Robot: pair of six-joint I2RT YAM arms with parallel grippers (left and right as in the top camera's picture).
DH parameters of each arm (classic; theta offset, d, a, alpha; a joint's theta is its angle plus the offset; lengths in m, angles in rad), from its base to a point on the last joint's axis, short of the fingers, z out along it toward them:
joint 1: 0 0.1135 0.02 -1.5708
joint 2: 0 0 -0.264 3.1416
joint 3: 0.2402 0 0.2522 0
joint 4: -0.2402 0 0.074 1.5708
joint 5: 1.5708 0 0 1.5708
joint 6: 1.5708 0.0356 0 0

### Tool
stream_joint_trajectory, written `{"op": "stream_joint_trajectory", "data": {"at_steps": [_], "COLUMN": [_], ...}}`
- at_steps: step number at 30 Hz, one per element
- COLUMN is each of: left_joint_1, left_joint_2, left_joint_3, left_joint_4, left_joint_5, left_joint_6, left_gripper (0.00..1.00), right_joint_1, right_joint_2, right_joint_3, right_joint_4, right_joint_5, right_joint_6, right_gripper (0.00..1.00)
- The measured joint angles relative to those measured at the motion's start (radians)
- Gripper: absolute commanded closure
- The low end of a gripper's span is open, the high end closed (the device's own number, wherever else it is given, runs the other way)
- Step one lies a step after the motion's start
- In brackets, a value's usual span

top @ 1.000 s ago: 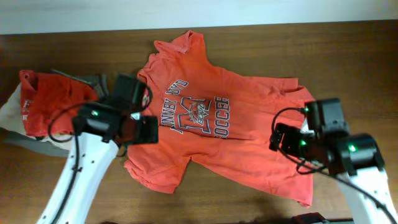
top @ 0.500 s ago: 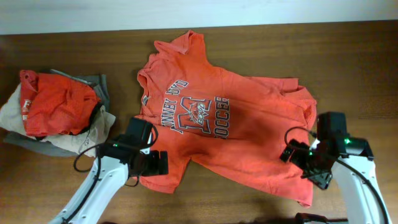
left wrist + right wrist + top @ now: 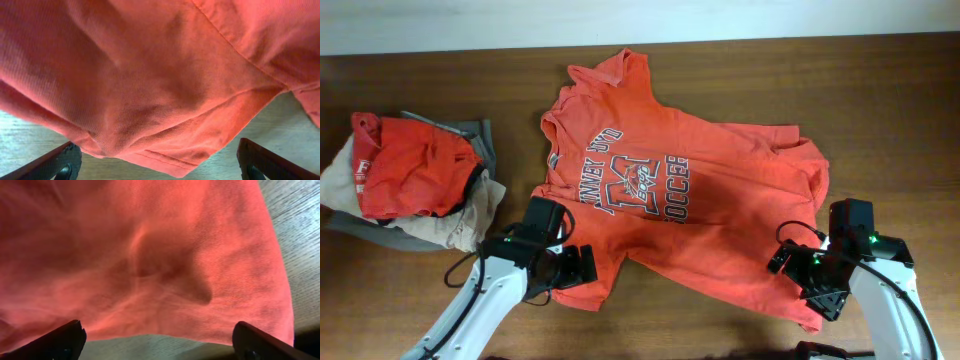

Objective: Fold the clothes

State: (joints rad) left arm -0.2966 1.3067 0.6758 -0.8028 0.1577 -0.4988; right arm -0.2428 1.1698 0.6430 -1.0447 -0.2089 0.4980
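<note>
The orange-red T-shirt (image 3: 690,200) lies spread face up on the table, navy-and-white soccer print and big M showing, collar toward the left. My left gripper (image 3: 582,268) is open at the near sleeve's edge; the sleeve hem (image 3: 165,150) lies between its fingers (image 3: 157,165), over the wood. My right gripper (image 3: 790,262) is open at the shirt's bottom hem near the front right corner; in the right wrist view the red cloth (image 3: 165,265) fills the frame with its edge between the fingers (image 3: 160,342).
A pile of other clothes (image 3: 410,185), red on top of beige and grey, sits at the left of the wooden table (image 3: 880,110). The table's front edge is just below both arms.
Both arms have drawn toward the front edge. The left gripper moved from the shirt's left side down to the near sleeve. The right gripper moved down to the bottom hem. The shirt has not moved.
</note>
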Motion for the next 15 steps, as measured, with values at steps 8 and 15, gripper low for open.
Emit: {"op": "stream_joint_trajectory", "data": {"at_steps": [8, 15], "left_joint_1": [0.0, 0.0], "left_joint_2": [0.035, 0.134], "left_joint_3": [-0.006, -0.011], "left_joint_4": [0.0, 0.01], "left_joint_5": [0.026, 0.047], "left_joint_6": [-0.094, -0.112], "left_gripper": [0.01, 0.21], "right_joint_1": [0.0, 0.0], "right_joint_2": [0.0, 0.044], "right_joint_3": [0.0, -0.003], "right_joint_4": [0.01, 0.021], "right_joint_5": [0.0, -0.009], "right_joint_6": [0.002, 0.023], "right_gripper": [0.01, 0.01]}}
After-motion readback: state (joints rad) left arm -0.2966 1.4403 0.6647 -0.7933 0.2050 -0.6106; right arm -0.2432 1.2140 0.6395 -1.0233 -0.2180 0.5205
